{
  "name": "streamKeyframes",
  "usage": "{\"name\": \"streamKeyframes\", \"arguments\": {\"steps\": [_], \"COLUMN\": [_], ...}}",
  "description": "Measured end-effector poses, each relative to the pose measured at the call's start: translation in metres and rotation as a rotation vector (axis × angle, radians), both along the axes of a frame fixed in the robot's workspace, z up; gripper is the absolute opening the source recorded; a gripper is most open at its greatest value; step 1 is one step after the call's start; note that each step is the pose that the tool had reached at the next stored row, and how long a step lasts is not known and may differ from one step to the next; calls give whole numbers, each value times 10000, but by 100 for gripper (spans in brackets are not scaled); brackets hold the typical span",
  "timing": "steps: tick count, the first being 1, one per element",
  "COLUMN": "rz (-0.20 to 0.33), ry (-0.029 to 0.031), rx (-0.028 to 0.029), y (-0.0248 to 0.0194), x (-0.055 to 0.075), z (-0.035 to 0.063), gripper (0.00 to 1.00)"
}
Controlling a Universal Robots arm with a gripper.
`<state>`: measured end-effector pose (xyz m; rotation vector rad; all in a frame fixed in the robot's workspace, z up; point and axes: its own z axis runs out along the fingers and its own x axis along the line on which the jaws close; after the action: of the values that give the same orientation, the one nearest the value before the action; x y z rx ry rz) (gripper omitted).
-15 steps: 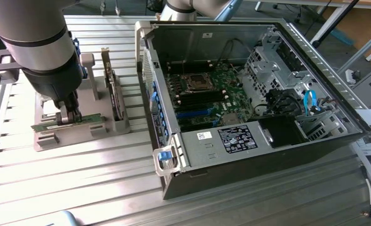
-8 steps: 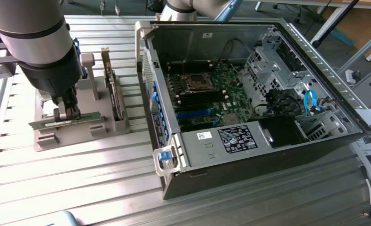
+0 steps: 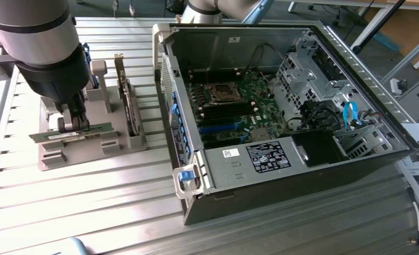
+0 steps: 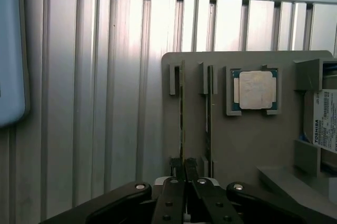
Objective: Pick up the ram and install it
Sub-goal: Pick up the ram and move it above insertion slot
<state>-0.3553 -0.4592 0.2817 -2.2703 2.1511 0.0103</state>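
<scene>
Ribbed aluminium table [image 3: 88,202]; above it, pincer [image 3: 71,126] apparently tight around the ram [image 3: 97,129].

Counted on the one counter [image 3: 88,212]: one robot arm [image 3: 35,42], fitted with one claw [image 3: 75,125]. Two claw fingers [image 4: 175,171] noted, and four bright bolt heads [image 4: 139,186] on the claw body. One grey holder [image 3: 60,156]. In the holder, two long narrow green sticks alike, logged as ram [image 4: 182,108] and second ram [image 4: 209,108]. One square silver processor chip [image 4: 255,89]. One wider green expansion card [image 3: 130,109]. One labelled drive [image 4: 325,126] at the holder's edge. One open computer case [image 3: 266,188]; inside, one motherboard [image 3: 241,106] and one blue cable [image 3: 349,116]. One blue latch [image 3: 186,178] on the case.
</scene>
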Motion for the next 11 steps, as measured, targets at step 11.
{"name": "streamKeyframes", "arguments": {"steps": [11], "rz": [-12], "ry": [1], "rx": [0], "y": [0], "x": [2], "z": [177], "gripper": [12]}}
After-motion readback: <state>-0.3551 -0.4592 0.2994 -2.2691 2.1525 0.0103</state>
